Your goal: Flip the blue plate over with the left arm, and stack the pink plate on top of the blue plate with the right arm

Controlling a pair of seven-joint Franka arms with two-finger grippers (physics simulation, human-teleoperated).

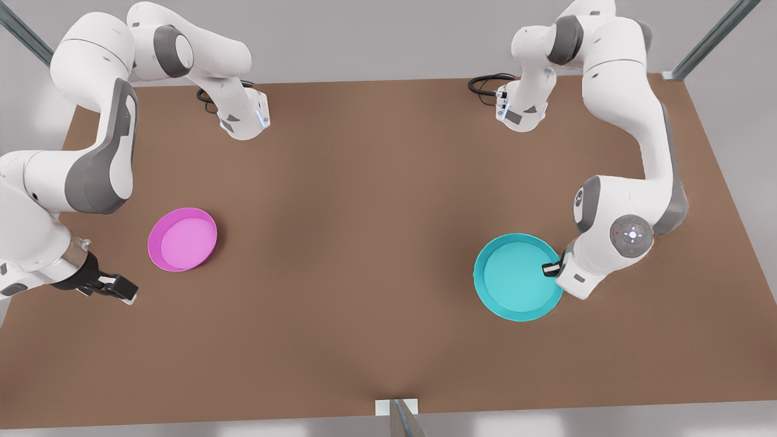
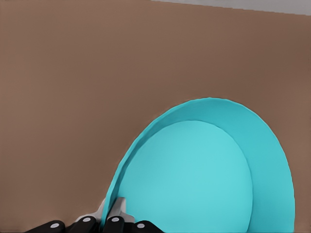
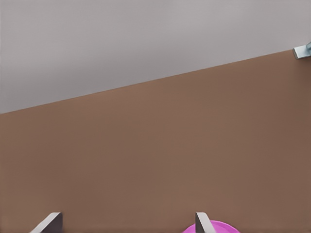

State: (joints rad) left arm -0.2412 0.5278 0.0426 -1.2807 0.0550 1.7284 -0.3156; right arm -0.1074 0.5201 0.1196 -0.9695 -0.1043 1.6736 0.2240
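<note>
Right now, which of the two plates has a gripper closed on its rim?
The blue plate, on the front view's right: the left gripper pinches its rim. The pink plate lies untouched, with the right gripper open beside it.

In my left wrist view the blue plate (image 2: 204, 179) runs off the picture's edge, and my left end effector (image 2: 112, 213) is cut off there too, its fingers on either side of the plate's rim. In my right wrist view just a sliver of the pink plate (image 3: 216, 227) clears the edge, beside one fingertip (image 3: 203, 222) of my right end effector (image 3: 127, 224).
</note>
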